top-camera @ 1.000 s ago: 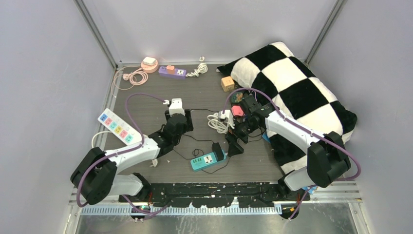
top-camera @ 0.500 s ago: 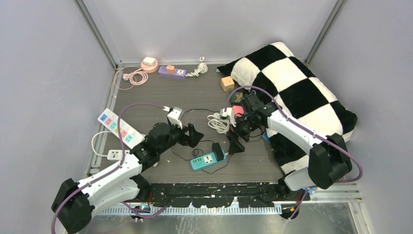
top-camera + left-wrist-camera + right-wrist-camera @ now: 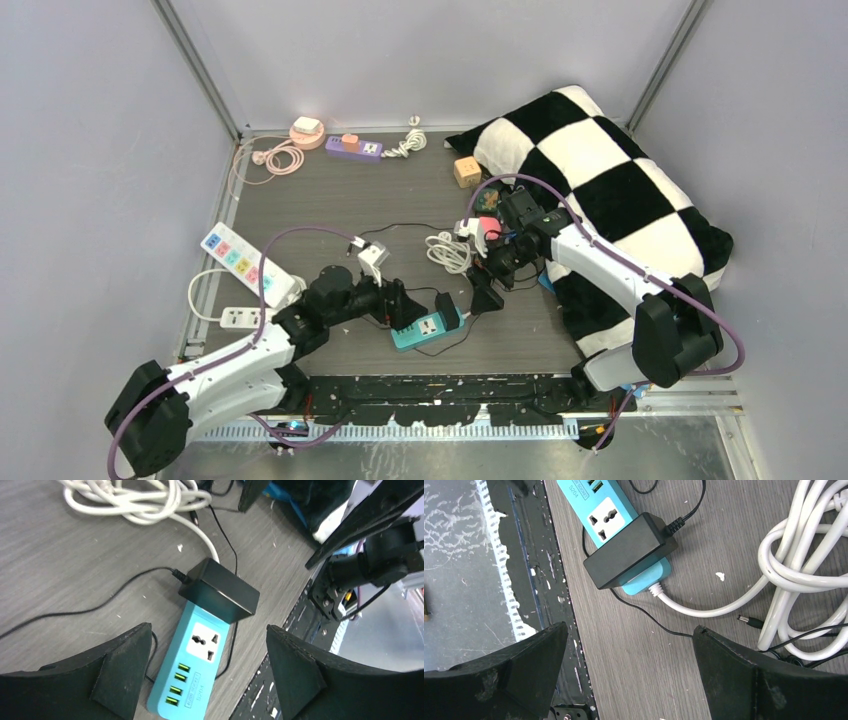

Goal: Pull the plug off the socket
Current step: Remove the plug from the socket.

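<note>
- The left gripper (image 3: 208, 632) hangs low over the table (image 3: 330, 200), its fingers (image 3: 120, 665) spread wide with nothing clamped
- The teal power strip (image 3: 192, 672) lies flat on the table below and beyond those fingers, touching neither
- The black plug (image 3: 220, 596) sits pushed into the strip's far end, just ahead of the left fingertips and clear of both
- A thin black wire (image 3: 90, 611) leaves the plug's side and runs off past one finger
- The right gripper (image 3: 629, 628) also has its fingers wide apart and empty
- From its wrist camera, plug and strip lie ahead of the gap between its fingertips, apart from both
- A coiled white cable (image 3: 794, 570) lies beyond one of its fingers and runs into the strip's end just beside the plug
</note>
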`<state>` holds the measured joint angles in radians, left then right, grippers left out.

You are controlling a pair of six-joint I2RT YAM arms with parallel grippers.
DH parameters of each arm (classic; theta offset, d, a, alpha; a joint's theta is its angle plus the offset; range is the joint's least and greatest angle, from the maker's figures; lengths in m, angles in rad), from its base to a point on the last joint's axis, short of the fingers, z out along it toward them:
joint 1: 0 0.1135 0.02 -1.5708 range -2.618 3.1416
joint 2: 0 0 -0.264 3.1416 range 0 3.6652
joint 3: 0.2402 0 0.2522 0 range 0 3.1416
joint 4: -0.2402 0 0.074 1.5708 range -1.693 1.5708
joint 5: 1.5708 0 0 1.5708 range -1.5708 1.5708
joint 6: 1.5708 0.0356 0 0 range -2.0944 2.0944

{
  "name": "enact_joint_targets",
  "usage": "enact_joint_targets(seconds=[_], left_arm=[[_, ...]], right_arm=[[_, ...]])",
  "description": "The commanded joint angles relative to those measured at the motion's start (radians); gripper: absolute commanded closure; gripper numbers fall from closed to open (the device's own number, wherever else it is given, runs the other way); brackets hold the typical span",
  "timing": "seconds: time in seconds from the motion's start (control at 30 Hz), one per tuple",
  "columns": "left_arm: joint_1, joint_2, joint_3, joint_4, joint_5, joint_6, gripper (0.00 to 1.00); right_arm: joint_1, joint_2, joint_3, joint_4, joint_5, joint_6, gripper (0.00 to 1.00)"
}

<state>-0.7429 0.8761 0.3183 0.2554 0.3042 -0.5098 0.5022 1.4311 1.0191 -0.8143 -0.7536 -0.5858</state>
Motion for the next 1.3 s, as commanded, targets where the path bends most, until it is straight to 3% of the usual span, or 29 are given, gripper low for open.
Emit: enact_joint_targets(seconds=[0.0, 0.13, 0.47, 0.83, 1.27], left_arm=[[-0.113, 0.022, 0.089, -0.155, -0.147, 0.084, 0.15], [-0.247, 0.026, 0.102, -0.190, -0.258, 0.224, 0.15], [-0.286, 0.035, -0.007, -0.029, -0.224, 0.418, 0.15], [-0.331, 0.082, 0.064, -0.211, -0.282, 0.363, 0.15], [-0.388, 0.241, 0.115, -0.245, -0.446, 0.389, 0.14]], right_arm=[[-0.007, -0.037, 0.036, -0.008, -0.026, -0.012, 0.00], [-0.010, -0.034, 0.036, -0.010, -0.028, -0.012, 0.00], [-0.014, -0.026, 0.036, -0.009, -0.034, -0.012, 0.00], [-0.014, -0.025, 0.036, -0.011, -0.039, -0.013, 0.00], [-0.013, -0.019, 0.039, -0.015, -0.045, -0.006, 0.00]])
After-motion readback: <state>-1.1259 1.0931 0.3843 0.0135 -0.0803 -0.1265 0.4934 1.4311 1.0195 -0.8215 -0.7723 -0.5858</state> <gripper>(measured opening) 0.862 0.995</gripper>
